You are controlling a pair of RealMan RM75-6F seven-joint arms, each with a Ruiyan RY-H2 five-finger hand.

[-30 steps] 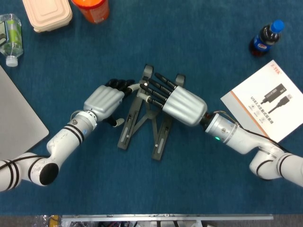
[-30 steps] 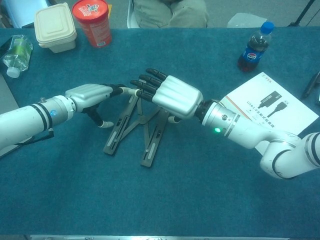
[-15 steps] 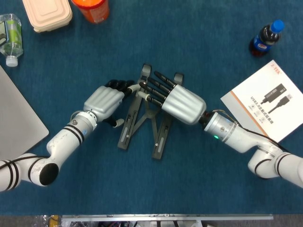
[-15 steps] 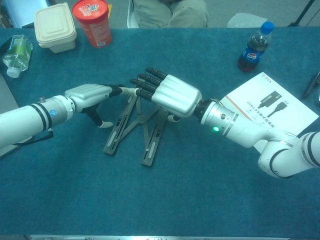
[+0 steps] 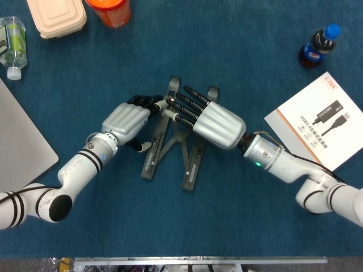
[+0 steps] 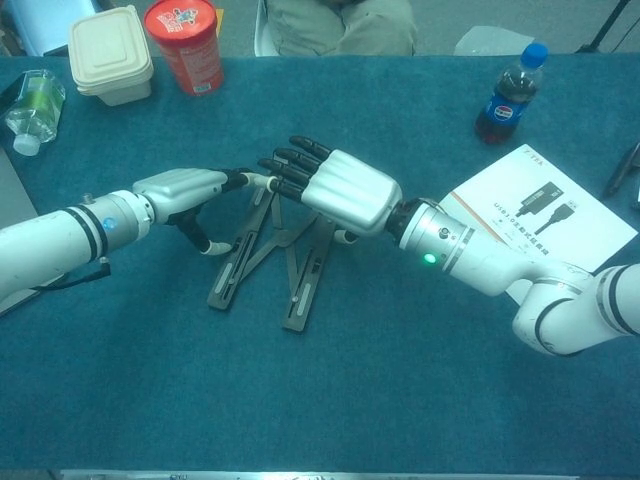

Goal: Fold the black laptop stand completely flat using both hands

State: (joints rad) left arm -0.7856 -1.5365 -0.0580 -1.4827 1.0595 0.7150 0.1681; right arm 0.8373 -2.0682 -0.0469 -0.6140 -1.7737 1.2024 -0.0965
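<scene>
The black laptop stand [image 5: 191, 167] lies in the middle of the blue table, its two bars slanting nearly parallel toward me and its raised top ends at the far side; the chest view shows the stand [image 6: 300, 285] the same way. My left hand [image 5: 126, 120] reaches in from the left. Its fingers lie on the top end of the left bar and its thumb sits against that bar's outer side. My right hand [image 5: 212, 124] lies palm down over the right bar, dark fingers stretched across the stand's top. The stand's middle is visible between both hands.
A white manual [image 5: 320, 122] and a cola bottle [image 5: 319, 45] lie to the right. A grey laptop [image 5: 17, 141] sits at the left edge. A beige lunch box [image 5: 57, 16] and a red cup [image 5: 110, 10] stand at the far left, and a water bottle lies there on its side.
My right hand has slid slightly left and away over the stand's top. My left thumb has come in closer to the left bar. The stand's bars have barely shifted.
</scene>
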